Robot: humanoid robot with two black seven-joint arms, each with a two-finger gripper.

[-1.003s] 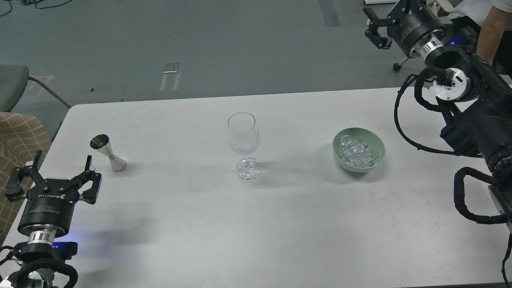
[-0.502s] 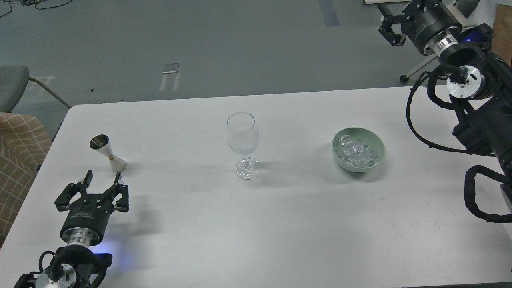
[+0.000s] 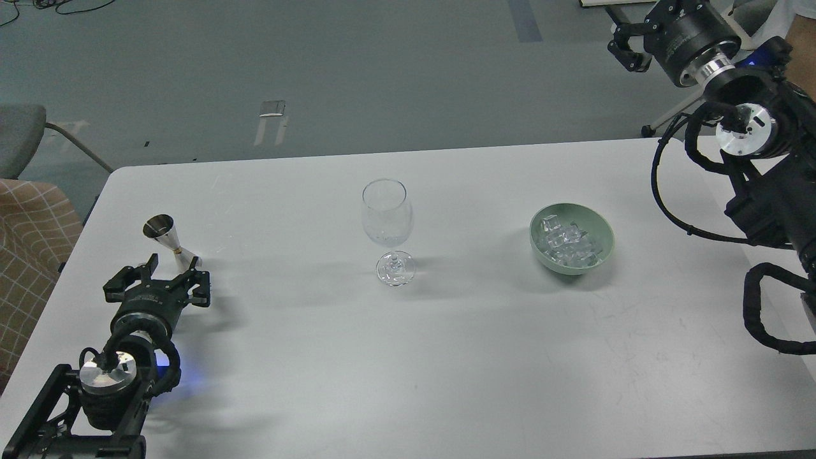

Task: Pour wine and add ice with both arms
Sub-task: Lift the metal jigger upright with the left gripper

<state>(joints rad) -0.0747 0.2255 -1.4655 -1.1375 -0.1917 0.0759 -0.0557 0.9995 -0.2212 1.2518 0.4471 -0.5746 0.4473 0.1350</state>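
A clear, empty stemmed wine glass [image 3: 387, 220] stands upright at the table's middle. A green bowl [image 3: 604, 233] to its right holds several clear ice cubes [image 3: 564, 245]. A steel jigger [image 3: 164, 231] stands at the left. My left gripper [image 3: 169, 271] is open, low over the table, with its fingertips just in front of the jigger's base. My right gripper [image 3: 628, 48] is high at the top right, beyond the table's far edge and well away from the bowl; the frame's top cuts it off.
The white table [image 3: 446, 357] has its far edge across the view. A grey chair [image 3: 19, 137] and a checked seat [image 3: 32, 236] stand off the left edge. A person's arm [image 3: 804, 38] shows at the top right corner.
My left gripper has moved forward and right and come down close to the jigger. My right arm has shifted only slightly to the right.
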